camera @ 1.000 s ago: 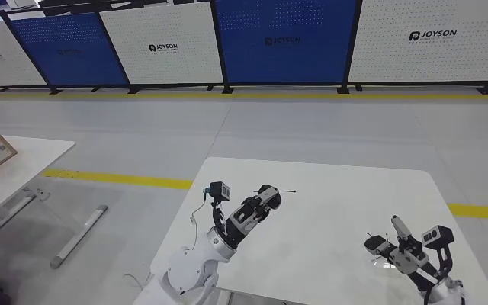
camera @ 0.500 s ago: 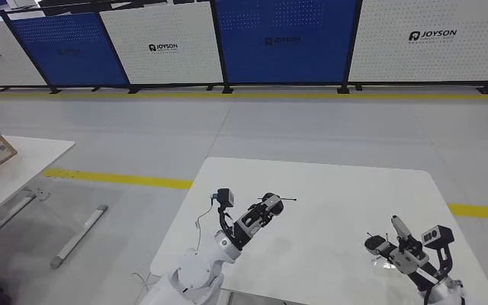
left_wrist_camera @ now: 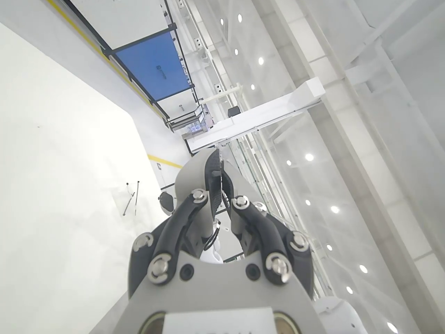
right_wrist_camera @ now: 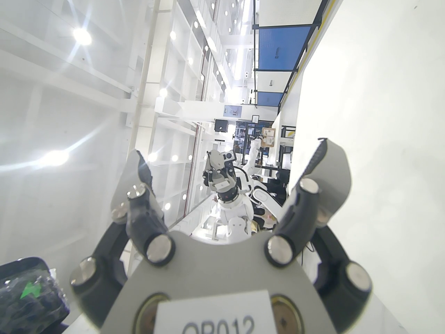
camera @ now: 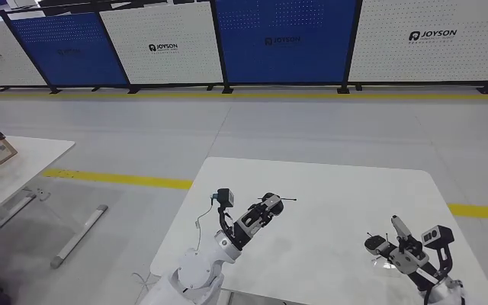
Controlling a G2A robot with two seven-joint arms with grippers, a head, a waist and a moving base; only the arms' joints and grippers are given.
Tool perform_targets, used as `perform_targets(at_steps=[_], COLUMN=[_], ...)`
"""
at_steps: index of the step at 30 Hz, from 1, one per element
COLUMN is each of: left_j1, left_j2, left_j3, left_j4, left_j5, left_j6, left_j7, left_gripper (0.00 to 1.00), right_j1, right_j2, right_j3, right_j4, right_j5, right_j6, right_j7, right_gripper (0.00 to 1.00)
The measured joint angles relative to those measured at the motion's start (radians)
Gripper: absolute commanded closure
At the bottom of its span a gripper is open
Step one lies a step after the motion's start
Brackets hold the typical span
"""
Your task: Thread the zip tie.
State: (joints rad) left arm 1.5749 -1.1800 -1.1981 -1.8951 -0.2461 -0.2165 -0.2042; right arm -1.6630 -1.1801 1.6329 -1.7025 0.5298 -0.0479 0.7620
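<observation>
Our left gripper (left_wrist_camera: 217,168) clamps the zip tie (camera: 286,199) — light, springy, slick, we judge; the right gripper (right_wrist_camera: 231,149), parted, should take its tip.

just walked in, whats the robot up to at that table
It is working on threading a zip tie. The left gripper is shut on a zip tie over the white table, with one end poking out sideways. The right gripper is open and holds nothing, near a few loose zip ties lying on the table. No threading is visible yet.
</observation>
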Motion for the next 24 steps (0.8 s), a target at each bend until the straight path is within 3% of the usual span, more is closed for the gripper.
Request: perform_targets(at_steps=[10, 12, 17, 19, 24], left_j1=[-0.001, 0.002, 0.065, 0.08, 0.082], left_j2=[0.0, -0.001, 0.003, 0.005, 0.006], left_j3=[-0.001, -0.01, -0.045, -0.055, -0.056], left_j4=[-0.002, -0.023, -0.126, -0.145, -0.149], left_j5=[0.001, 0.011, 0.064, 0.081, 0.092], left_j6=[-0.001, -0.018, -0.103, -0.095, -0.085], left_j7=[0.002, 0.025, 0.077, 0.069, 0.061], left_gripper=[1.0, 1.0, 1.0, 1.0, 1.0], right_j1=[0.0, 0.0, 0.0, 0.0, 0.0], right_j2=[0.0, 0.0, 0.0, 0.0, 0.0], right_j3=[0.0, 0.0, 0.0, 0.0, 0.0], right_j4=[0.0, 0.0, 0.0, 0.0, 0.0], right_j5=[0.0, 0.0, 0.0, 0.0, 0.0], right_j6=[0.0, 0.0, 0.0, 0.0, 0.0], right_j7=[0.0, 0.0, 0.0, 0.0, 0.0], right_gripper=[0.0, 0.0, 0.0, 0.0, 0.0])
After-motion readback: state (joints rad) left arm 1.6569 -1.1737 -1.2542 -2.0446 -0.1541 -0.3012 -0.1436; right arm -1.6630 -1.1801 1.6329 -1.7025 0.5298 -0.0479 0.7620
